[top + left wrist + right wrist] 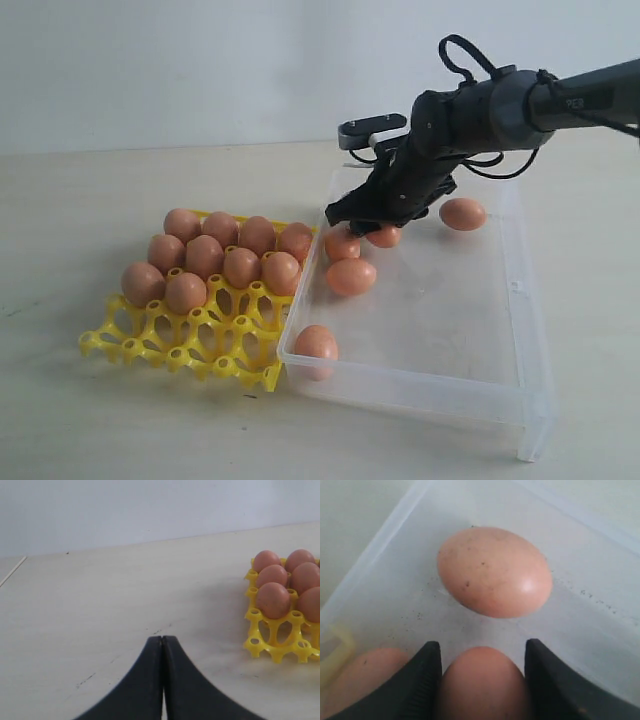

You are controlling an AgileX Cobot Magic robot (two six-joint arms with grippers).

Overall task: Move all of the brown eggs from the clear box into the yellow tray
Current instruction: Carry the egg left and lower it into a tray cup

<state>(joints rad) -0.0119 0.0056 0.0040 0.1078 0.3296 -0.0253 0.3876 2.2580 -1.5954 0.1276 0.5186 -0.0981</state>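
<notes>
Reaching into the clear box (520,290), the right end effector (381,226) is clamped on one of the brown eggs (351,276). In my right wrist view this held egg (482,685) fills the gap between the two black fingers (427,680), with a pad against each of its sides. A second egg (495,572) lies on the box floor just beyond it, and a third (365,675) sits beside one finger, near the box wall.

From the exterior view I count four loose eggs in the box:
- one (342,243) against the tray-side wall
- one just in front of that
- one (316,343) in the near corner
- one (463,213) towards the far wall

The yellow tray (215,355) rests on the worktop (90,420) just beside the box. Its rear cups are filled with eggs (241,266) and its front cups are open.

The left end effector (162,642) has its fingers pressed together on nothing. It sits above bare worktop, with a corner of the tray (270,645) in its view.
</notes>
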